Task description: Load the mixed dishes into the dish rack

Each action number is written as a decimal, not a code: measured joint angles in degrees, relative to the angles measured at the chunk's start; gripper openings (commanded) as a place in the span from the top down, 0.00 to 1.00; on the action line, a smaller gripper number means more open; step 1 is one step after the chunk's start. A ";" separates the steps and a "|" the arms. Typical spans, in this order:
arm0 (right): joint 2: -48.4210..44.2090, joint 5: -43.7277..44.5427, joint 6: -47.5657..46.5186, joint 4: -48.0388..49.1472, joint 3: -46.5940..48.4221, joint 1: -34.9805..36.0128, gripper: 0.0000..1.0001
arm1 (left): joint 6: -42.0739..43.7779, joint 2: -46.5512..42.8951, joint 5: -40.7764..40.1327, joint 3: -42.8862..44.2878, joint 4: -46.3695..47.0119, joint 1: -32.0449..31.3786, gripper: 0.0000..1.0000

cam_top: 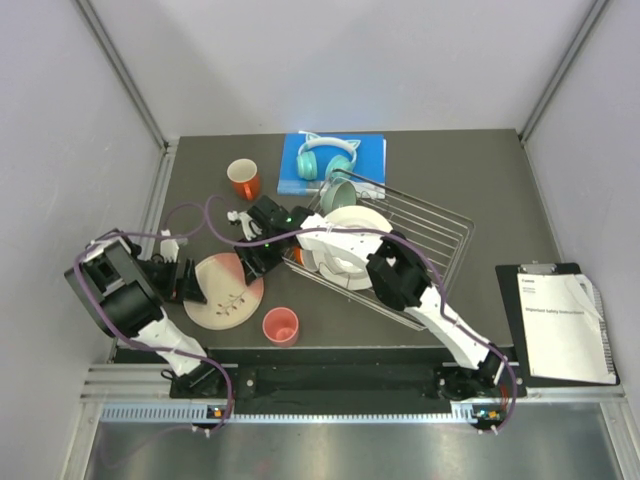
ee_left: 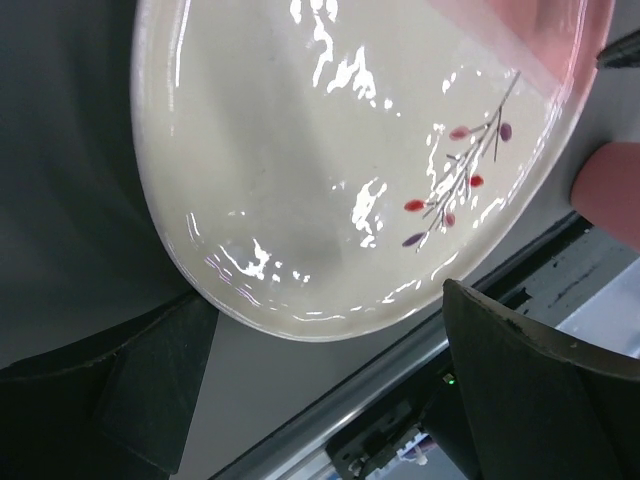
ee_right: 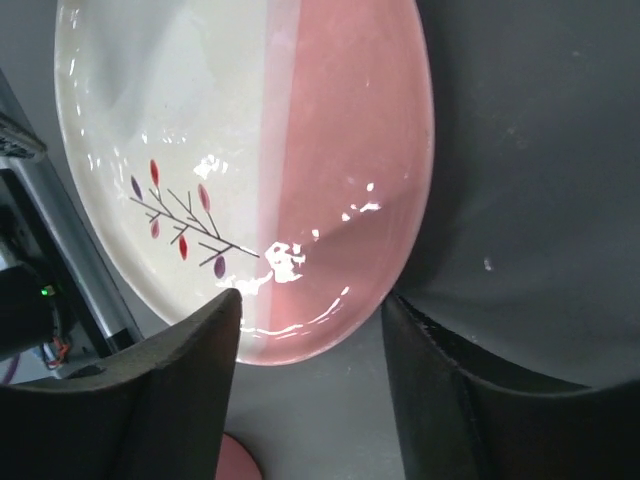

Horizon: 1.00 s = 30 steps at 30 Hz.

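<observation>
Pink-and-cream plate (cam_top: pixel 228 300) flat on the near-left surface (cam_top: pixel 480 180), outside the dish rack (cam_top: pixel 440 235).
Glossy, twig-printed. My left tool (cam_top: pixel 195 285) gapes wide at its left rim; my right tool (cam_top: pixel 250 268), arm stretched leftward, straddles the far rim part-open, gripping nothing. Coral cup (cam_top: pixel 281 325) crowds the near right.

Count of what sits on the one table (cam_top: pixel 480 170)

One large pink-and-cream plate (cam_top: pixel 230 297); two cups, namely one orange cup (cam_top: pixel 243 179) and one coral pink cup (cam_top: pixel 281 325); one mint green bowl (cam_top: pixel 340 193); at least two white plates (cam_top: pixel 360 218) in the one dish rack (cam_top: pixel 440 230), partly hidden, so their exact number cannot be told; one pair of teal headphones (cam_top: pixel 327 157); one blue book (cam_top: pixel 372 150); one clipboard (cam_top: pixel 560 320) with one printed sheet.
</observation>
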 measured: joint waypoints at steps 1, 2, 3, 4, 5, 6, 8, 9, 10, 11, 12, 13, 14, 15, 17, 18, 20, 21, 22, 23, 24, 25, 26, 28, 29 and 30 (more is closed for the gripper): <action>0.00 -0.55 0.20 0.02 0.00 -0.13 0.46 | -0.04 0.09 -0.20 0.31 0.24 -0.09 0.01; 0.00 -1.42 0.35 0.04 0.00 -0.26 0.46 | -0.13 0.17 -0.39 0.68 0.66 -0.24 0.01; 0.00 -2.14 0.52 0.09 0.00 -0.33 0.46 | -0.22 0.22 -0.46 0.98 1.16 -0.39 0.01; 0.00 -2.69 0.59 0.09 0.00 -0.37 0.46 | -0.28 0.33 -0.59 1.44 1.79 -0.72 0.01; 0.00 -3.37 0.59 0.09 0.00 -0.37 0.46 | -0.44 0.50 -0.70 1.92 2.47 -1.11 0.01; -0.02 -3.98 0.61 0.04 0.00 -0.37 0.46 | -0.55 0.79 -0.70 2.54 3.21 -1.55 0.01; -0.02 -5.20 0.66 0.02 0.00 -0.35 0.50 | -0.87 1.33 -0.24 3.76 5.20 -2.34 0.01; -0.02 -5.86 0.70 0.02 0.00 -0.28 0.52 | -1.05 1.62 0.20 4.24 6.34 -2.73 0.01; -0.02 -6.47 0.68 0.02 0.00 -0.20 0.55 | -1.22 1.79 0.52 4.63 7.52 -3.15 0.01; -0.02 -7.28 0.90 0.02 0.00 -0.09 0.61 | -1.27 1.86 0.81 4.87 8.72 -3.56 0.01; -0.02 -7.89 1.01 0.02 -0.02 0.04 0.64 | -1.25 1.86 1.09 4.94 9.81 -3.91 0.02; -0.02 -8.50 1.16 -0.04 -0.02 0.26 0.65 | -1.22 1.86 1.46 4.98 11.08 -4.33 0.10; -0.02 -9.73 1.60 -0.02 -0.02 0.57 0.65 | -1.03 1.88 1.90 5.05 12.66 -4.81 0.14; -0.02 -10.23 1.60 0.00 -0.02 0.76 0.67 | -0.96 1.92 2.10 5.05 13.16 -5.03 0.19; -0.02 -11.85 2.01 -0.11 -0.02 1.46 0.69 | 0.15 2.38 2.69 5.14 15.04 -5.46 0.37; -0.02 -12.44 2.14 -0.26 -0.02 1.73 0.69 | 0.68 2.54 2.75 5.18 15.89 -5.53 0.47; -0.02 -13.97 2.58 -0.98 -0.02 2.38 0.72 | 2.08 3.48 3.19 5.44 17.42 -5.68 0.72; -0.02 -14.38 2.71 -1.05 -0.02 2.54 0.73 | 2.43 3.78 3.50 5.64 17.59 -5.68 0.80; -0.02 -14.36 2.69 0.26 -0.02 2.69 0.73 | 2.60 4.22 4.70 6.03 17.29 -5.70 0.85; 0.00 -14.12 2.73 3.06 -0.02 2.78 0.74 | 2.84 4.63 6.40 6.05 15.74 -6.08 0.88; 0.00 -13.97 2.84 5.05 0.02 2.78 0.74 | 2.75 5.14 7.87 6.05 13.46 -6.67 0.87; 0.00 -13.79 3.10 6.62 0.31 2.71 0.73 | 2.86 5.84 9.51 6.03 10.43 -7.43 0.87; 0.00 -13.44 3.34 8.22 0.35 2.67 0.70 | 2.99 6.71 10.69 6.03 8.09 -8.11 0.87; 0.00 -12.76 3.89 10.10 0.35 2.14 0.41 | 3.08 8.35 12.37 6.03 5.11 -8.87 0.86; 0.00 -12.24 4.11 10.86 0.35 1.70 0.01 | 3.23 9.25 13.14 6.03 3.54 -9.09 0.86; 0.00 -11.87 4.68 11.28 0.35 1.46 0.00 | 3.32 9.77 13.51 6.01 2.73 -9.18 0.86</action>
